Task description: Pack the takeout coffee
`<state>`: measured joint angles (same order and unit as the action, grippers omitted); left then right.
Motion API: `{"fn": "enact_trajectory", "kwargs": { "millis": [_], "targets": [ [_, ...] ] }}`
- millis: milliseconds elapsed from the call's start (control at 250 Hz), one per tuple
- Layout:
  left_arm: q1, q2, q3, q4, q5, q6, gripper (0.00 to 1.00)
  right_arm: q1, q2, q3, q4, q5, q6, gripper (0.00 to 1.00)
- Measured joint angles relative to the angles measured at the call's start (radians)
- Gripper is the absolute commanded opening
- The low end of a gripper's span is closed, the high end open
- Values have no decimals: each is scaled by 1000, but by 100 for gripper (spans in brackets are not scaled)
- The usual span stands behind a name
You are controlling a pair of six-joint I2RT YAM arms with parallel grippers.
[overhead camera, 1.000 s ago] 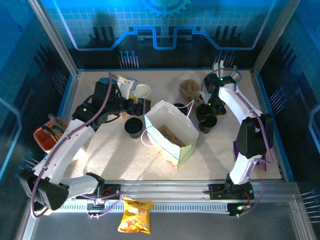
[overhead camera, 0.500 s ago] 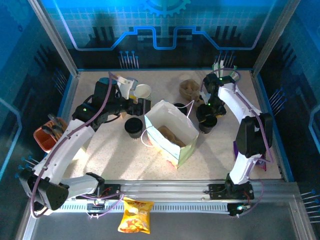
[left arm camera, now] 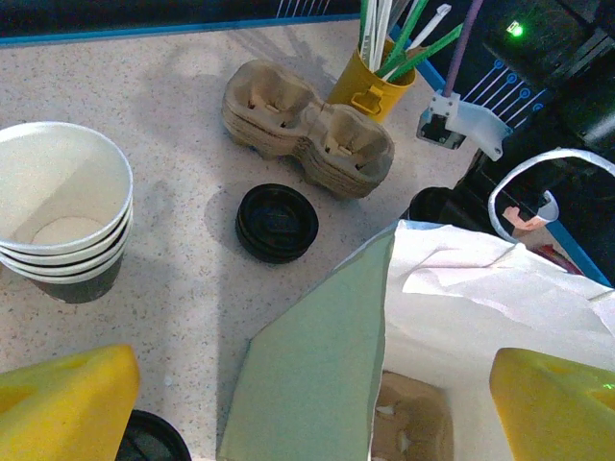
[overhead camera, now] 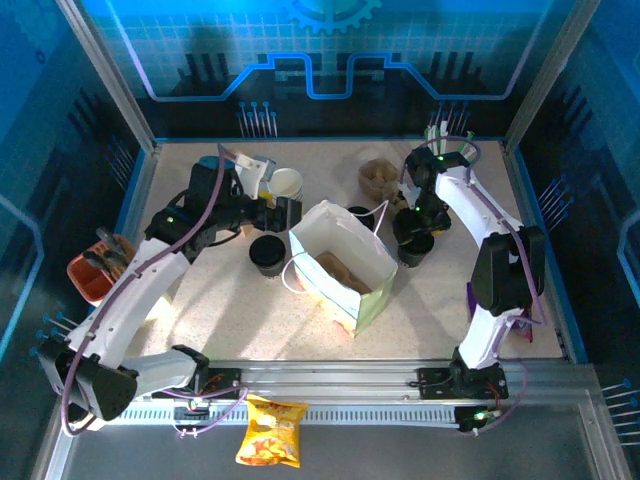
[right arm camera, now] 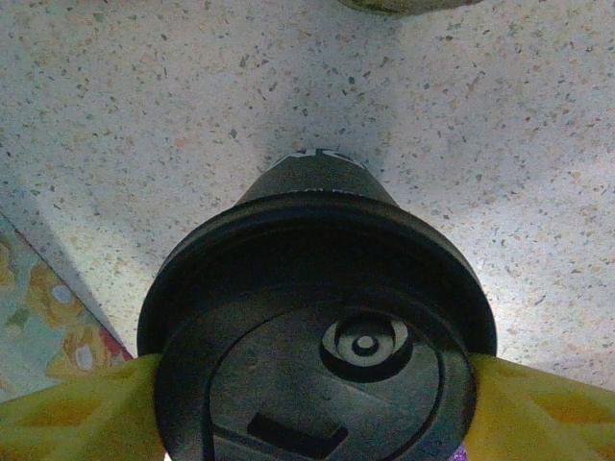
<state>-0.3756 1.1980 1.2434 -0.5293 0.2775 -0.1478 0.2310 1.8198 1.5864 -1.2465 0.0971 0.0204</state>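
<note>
The takeout coffee lid was black. The fingers of the right gripper were yellow. The tabletop was cream with dark speckles. The paper bag was pale green outside, white inside. The stacked cups were cream-white; the cup carriers were tan; the straw holder was yellow.

**Coffee upright, lid on**

The coffee is a small cup under a round black lid with a raised centre button and a sip slot. It stands upright on the speckled surface, right of centre in the top view. Its tapering wall looks dark (in shadow).
</note>
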Motion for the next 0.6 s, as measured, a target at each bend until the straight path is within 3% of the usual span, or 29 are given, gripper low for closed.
{"fn": "enact_trajectory", "kwargs": {
  "millis": [599],
  "targets": [
    [0, 0, -2, 2, 0, -1, 95, 0, -18, 4, -3, 21, 0, 62]
  ]
}}
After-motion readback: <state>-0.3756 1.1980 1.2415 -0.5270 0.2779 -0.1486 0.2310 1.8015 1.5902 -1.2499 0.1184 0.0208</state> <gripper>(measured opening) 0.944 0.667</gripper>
